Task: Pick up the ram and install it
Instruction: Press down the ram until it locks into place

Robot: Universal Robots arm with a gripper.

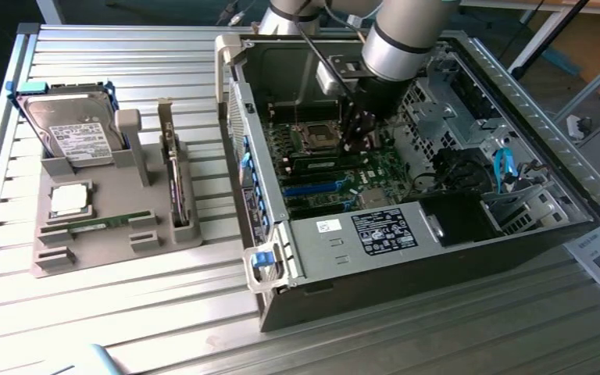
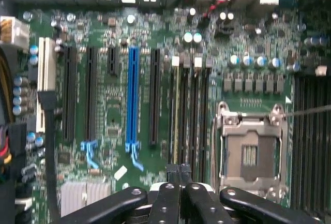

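- Ram (image 1: pixel 97 226): the thin olive strip at the pincer's fingertips; another one, a slim green stick, is lying flat in a gray tray (image 1: pixel 102 262), outside the computer case (image 1: pixel 383 269) on the exterior view's left, well apart from the pincer.
- Pincer (image 2: pixel 179 171): reaching down inside the computer case over its green main board (image 2: pixel 108 110). Its two dark fingers (image 2: pixel 169 193) are pressed together with barely a line between them.
- The olive strip (image 2: pixel 178 110) stands edge-on in one of the long black slots inside the case, running straight off the fingertips. I cannot tell whether the tips nip it or merely meet its end.
- Inside the case, a blue slot (image 2: pixel 133 94) and an open metal chip socket (image 2: pixel 251 151) flank those black slots.
- The tray also carries a hard drive (image 1: pixel 71 133), a square silver chip (image 1: pixel 71 199) and an upright dark card (image 1: pixel 178 187).
- Case and tray rest on a ribbed metal table (image 1: pixel 123 328).
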